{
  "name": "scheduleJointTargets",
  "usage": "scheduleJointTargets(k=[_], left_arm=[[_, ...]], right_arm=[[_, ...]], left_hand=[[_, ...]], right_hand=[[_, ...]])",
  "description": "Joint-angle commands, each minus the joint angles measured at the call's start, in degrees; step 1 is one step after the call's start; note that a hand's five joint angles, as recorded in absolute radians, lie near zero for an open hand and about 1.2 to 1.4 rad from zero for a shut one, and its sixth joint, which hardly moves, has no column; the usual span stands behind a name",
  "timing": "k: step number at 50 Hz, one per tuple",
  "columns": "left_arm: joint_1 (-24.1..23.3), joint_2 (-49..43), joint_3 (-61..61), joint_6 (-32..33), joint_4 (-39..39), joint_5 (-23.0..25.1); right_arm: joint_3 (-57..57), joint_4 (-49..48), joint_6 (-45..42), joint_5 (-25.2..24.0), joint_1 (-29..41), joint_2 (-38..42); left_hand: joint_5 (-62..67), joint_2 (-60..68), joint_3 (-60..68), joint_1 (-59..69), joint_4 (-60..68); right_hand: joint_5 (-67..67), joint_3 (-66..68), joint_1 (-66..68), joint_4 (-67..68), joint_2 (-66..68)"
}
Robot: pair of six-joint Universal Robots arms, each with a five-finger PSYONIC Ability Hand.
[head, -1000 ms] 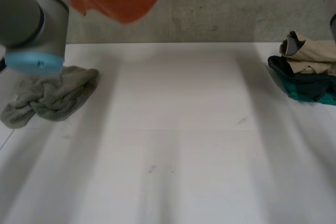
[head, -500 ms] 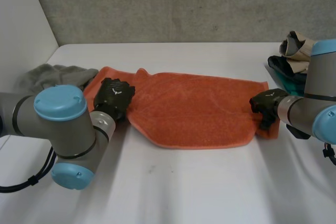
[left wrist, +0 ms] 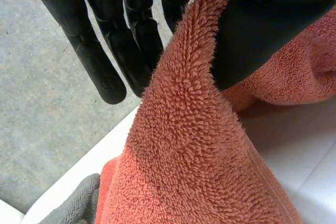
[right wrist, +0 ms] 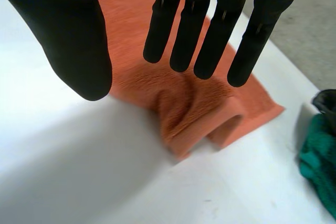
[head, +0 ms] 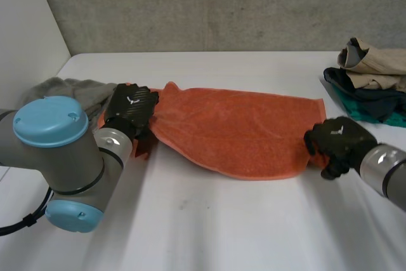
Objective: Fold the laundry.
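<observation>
Left hand [head: 132, 111] pinches the orange towel [head: 235, 128] at its left end, thumb against straight fingers, while right hand [head: 336, 141] hovers released, fingers straight, over its rumpled right corner.

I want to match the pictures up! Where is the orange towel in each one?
Head view: orange towel spread between left hand and right hand.
Left wrist view: towel pinched by the left hand.
Right wrist view: towel rumpled at the right hand's fingertips.
Shared landmark: the white table.
</observation>
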Motion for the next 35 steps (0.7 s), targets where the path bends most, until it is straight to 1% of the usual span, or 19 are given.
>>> scheduleJointTargets(k=[1, 2, 6, 14, 21, 27, 31, 35], left_arm=[[-0.05, -0.39, 0.03, -0.41, 0.04, 0.06], [-0.05, -0.47, 0.03, -0.41, 0.04, 0.06], [-0.05, -0.56, -0.06, -0.41, 0.04, 0.06], [0.30, -0.65, -0.32, -0.41, 1.27, 0.06], [0.47, -0.74, -0.32, -0.41, 1.36, 0.06], [0.56, -0.91, -0.23, -0.41, 1.36, 0.06], [0.56, -1.00, -0.23, -0.41, 1.36, 0.15], [0.56, -1.00, -0.14, -0.41, 1.36, 0.06]], right_arm=[[1.91, -2.63, -3.29, -0.91, -0.18, 2.23], [1.39, -4.64, -3.63, -0.74, -0.09, 4.94], [-1.25, -9.83, -3.64, -0.12, -0.09, 10.49], [-6.78, -14.59, -3.81, 1.46, 0.08, 17.09], [-13.64, -14.60, -3.81, 1.99, 0.08, 22.98], [-18.04, -14.51, -3.73, 1.99, 0.08, 26.23], [-20.68, -14.60, -3.64, 2.17, 0.08, 28.26], [-22.87, -14.60, -3.64, 2.52, 0.08, 29.66]], left_hand=[[12.84, 11.23, 11.52, 14.76, 11.02], [12.84, 11.23, 11.52, 14.76, 11.02], [12.84, 11.23, 11.52, 14.76, 11.02], [12.84, 11.23, 11.52, 14.76, 11.02], [12.84, 11.23, 11.52, 14.76, 11.02], [12.84, 11.23, 11.52, 14.76, 11.02], [12.84, 11.23, 11.52, 14.76, 11.02], [12.84, 11.23, 11.52, 14.76, 11.02]], right_hand=[[4.55, 4.20, 4.10, 4.36, 4.24], [-0.47, -0.81, -0.91, -0.65, -0.77], [-10.59, -10.93, -11.03, -10.77, -10.90], [-11.79, -12.13, -12.23, -11.97, -12.10], [-8.77, -9.12, -9.21, -8.96, -9.08], [-4.89, -5.24, -5.34, -5.08, -5.20], [0.65, 0.31, 0.21, 0.47, 0.34], [9.55, 9.21, 9.11, 9.37, 9.24]])
